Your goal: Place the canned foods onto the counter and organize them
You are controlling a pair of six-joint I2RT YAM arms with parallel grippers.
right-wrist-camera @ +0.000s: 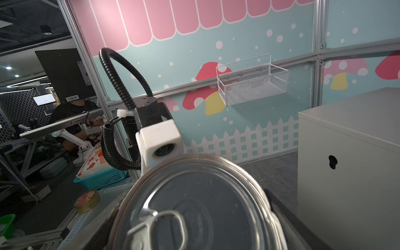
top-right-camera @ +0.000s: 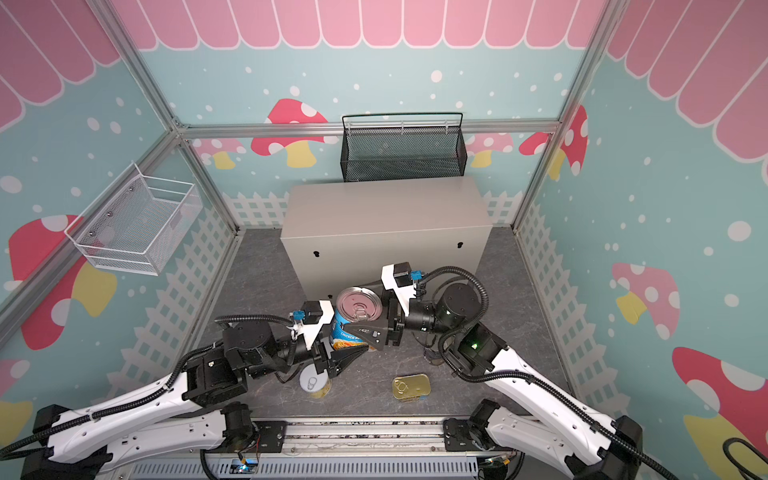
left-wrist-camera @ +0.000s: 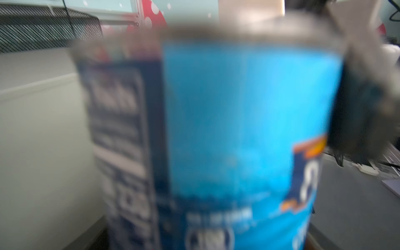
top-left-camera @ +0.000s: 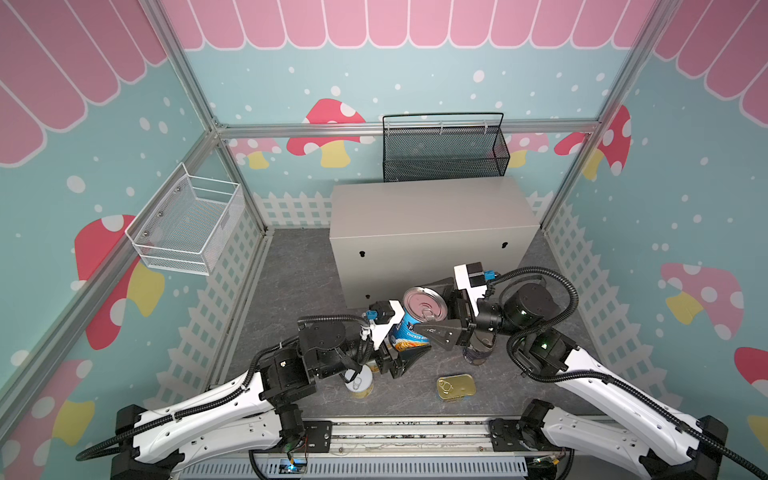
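blue can [top-left-camera: 409, 332] is off the floor [top-left-camera: 299, 270], tilted, lid towards the camera, hanging in front of the counter [top-left-camera: 428, 208] front face and below its top front edge. Counter top is bare, no tins on it yet.

Step, my read: mid-air handover of the blue can between the arms, first tin on its way up.

right gripper [top-left-camera: 426, 309]: jaws sit either side of the can just under the lid rim, clamped on it. Right wrist view agrees: lid [right-wrist-camera: 194, 205] fills the lower frame with dark fingers on both flanks.

left gripper [top-left-camera: 405, 349]: low on the can body from the other side. One finger shows under the label, the other is hidden behind the can. Left wrist view is only blurred label [left-wrist-camera: 238, 129]. Can't tell if it is gripping or apart.

Next move needs: left jaws clear of the label and backed off, then the right arm raises the can above the top front edge, rights it, and sets it down flat towards a back corner to leave room.

Waiting on the floor near its front edge: small yellow tin [top-left-camera: 360, 384], partly under the left arm, and the flat gold tin [top-left-camera: 456, 387].
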